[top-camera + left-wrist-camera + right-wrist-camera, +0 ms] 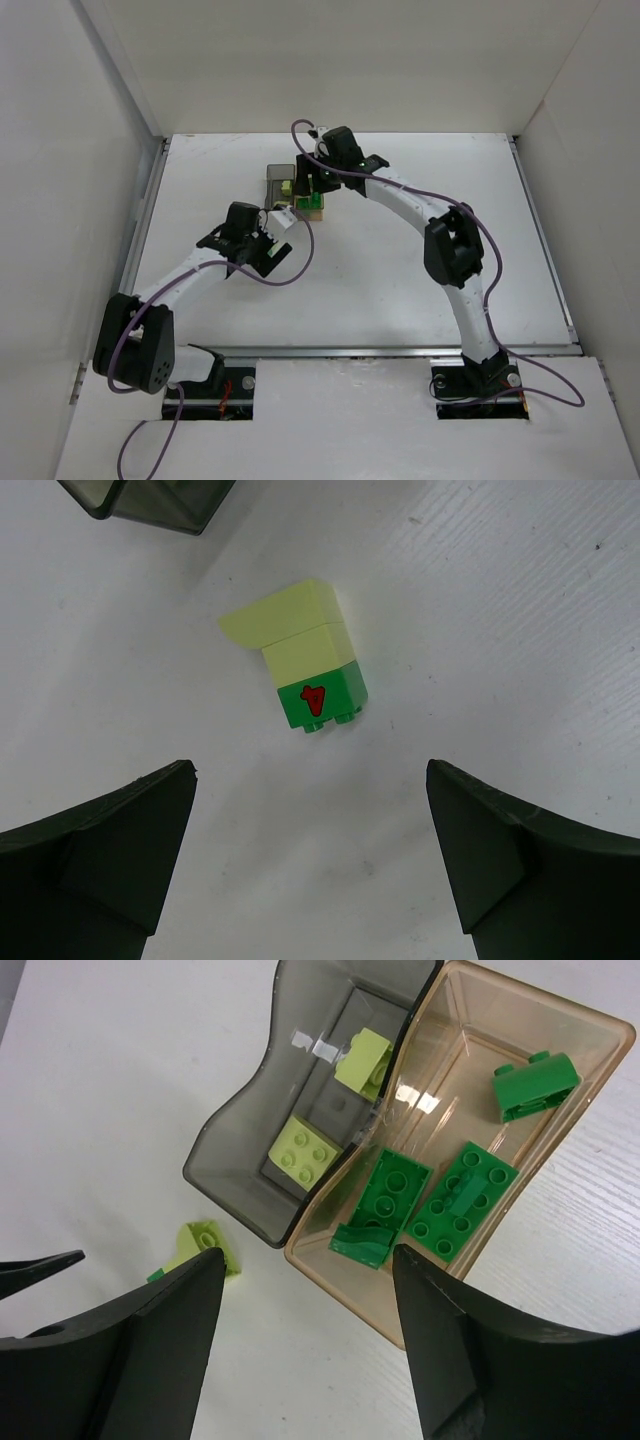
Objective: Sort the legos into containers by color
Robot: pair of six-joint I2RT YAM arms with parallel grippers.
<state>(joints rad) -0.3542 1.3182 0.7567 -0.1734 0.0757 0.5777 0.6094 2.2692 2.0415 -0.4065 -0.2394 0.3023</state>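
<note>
White table (pixel 400 300) boxed in by plain white panels (pixel 350 60), seemingly evenly lit

1. We've got bright, even light from above; the white table (pixel 400 290) around the amber box (pixel 460 1070) nearly washes out.
2. Small glare spots glint on that box's wall beside the grey box (pixel 240 1150).
3. Below it, the right fingers (pixel 140 1360) go soft; the box's edges bow outward.

Two translucent boxes, joined side by side. The smoky grey box (pixel 225 1165) is on the left w/ two pale yellow-green bricks (pixel 303 1152) lying inside. The amber box (pixel 455 1080) is on the right w/ four dark green bricks (pixel 395 1195). A loose stack (pixel 310 670) lies on its side on the counter (pixel 500 630), just beside the grey box: pale yellow-green pcs on a dark green brick w/ a red mark.
</note>
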